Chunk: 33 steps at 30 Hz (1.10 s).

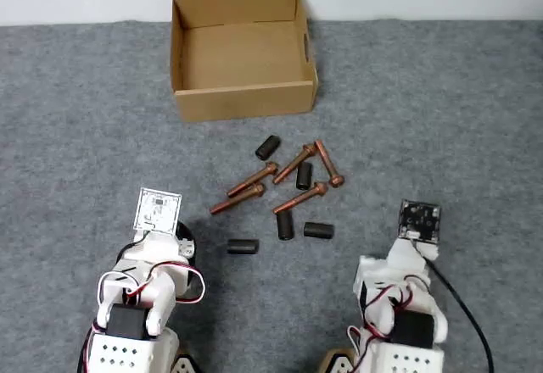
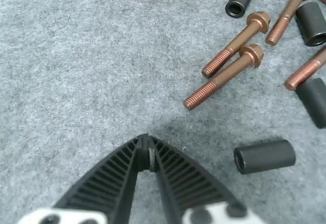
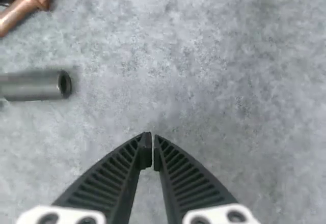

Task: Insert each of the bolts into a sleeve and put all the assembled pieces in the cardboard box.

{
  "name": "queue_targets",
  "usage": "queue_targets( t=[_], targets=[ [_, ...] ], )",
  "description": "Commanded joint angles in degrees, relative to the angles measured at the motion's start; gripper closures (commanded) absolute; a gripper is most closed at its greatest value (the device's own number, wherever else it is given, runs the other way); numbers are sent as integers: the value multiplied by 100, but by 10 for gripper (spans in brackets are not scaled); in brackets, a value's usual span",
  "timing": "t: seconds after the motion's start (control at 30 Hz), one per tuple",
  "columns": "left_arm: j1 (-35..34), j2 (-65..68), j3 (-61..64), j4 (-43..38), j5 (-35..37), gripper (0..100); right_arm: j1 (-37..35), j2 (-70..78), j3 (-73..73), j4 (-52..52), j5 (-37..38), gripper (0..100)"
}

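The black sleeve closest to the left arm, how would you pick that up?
Probably around the middle of its barrel, from straight above. The sleeve lies on its side, apart from the rest, so the left gripper, now shut, could open and straddle its round flanks without bumping the bolts.
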Motion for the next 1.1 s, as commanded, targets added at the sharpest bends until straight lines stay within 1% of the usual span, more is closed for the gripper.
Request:
queue_targets(
  t=[0.0,0.07,0.2,0.27,0.4,0.53,0.67,0.8,0.9,1.0,1.07],
  targets=[
    [-18,-44,-31,18,-18,994,-242,48,-1099,-180,70,988],
    [-18,-44,-31,18,-18,994,-585,57,-1609,-145,114,987],
    [-18,-44,-31,18,-18,994,-1297,145,-2268,127,466,990],
    [-18,-44,-31,18,-18,994,-1455,462,-2488,268,492,991],
    [-18,-44,-31,18,-18,994,-1481,1727,-3121,338,598,991],
    [-18,-44,-31,18,-18,994,-1481,3556,-4141,338,1222,990],
    [-18,-44,-31,18,-18,994,-1473,5376,-5389,347,2198,990],
    [-18,-44,-31,18,-18,994,-1481,6809,-6215,497,3112,987],
    [-18,-44,-31,18,-18,994,-1481,7635,-6479,514,4264,962],
    [-18,-44,-31,18,-18,994,-1490,8136,-6514,602,5407,934],
    [-18,-44,-31,18,-18,994,-1596,8409,-6514,611,5881,912]
  ],
)
